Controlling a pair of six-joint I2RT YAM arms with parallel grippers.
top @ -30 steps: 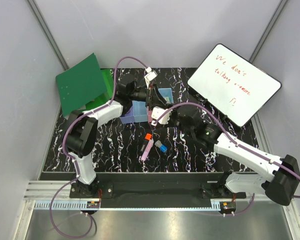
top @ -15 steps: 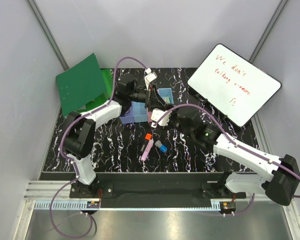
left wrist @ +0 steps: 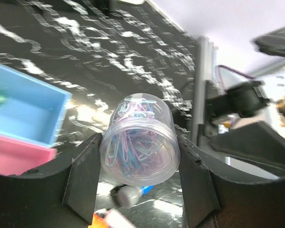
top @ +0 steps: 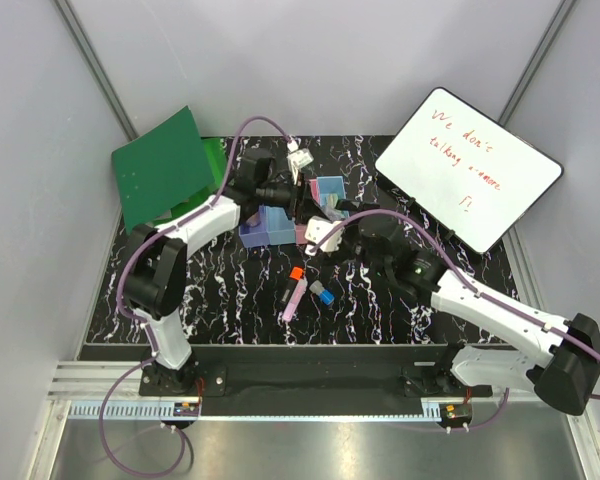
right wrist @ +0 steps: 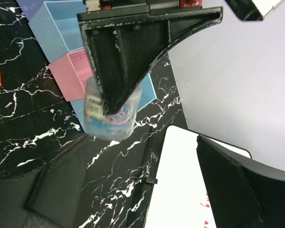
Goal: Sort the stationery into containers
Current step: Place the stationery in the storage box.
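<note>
A clear round jar of coloured paper clips sits between the fingers of my left gripper, which is shut on it. In the right wrist view the jar hangs from a left finger over the edge of the pink bin. My right gripper is open wide just above it, holding nothing. From above, both grippers meet by the containers. On the table lie a pink marker, an orange cap and a blue piece.
The whiteboard with red writing leans at the back right, close to my right gripper. A green folder stands at the back left. A light blue bin lies left of the jar in the left wrist view.
My right gripper has opened and let go of the jar. The left gripper closed a little and now holds it alone; only the left arm has shifted slightly.
</note>
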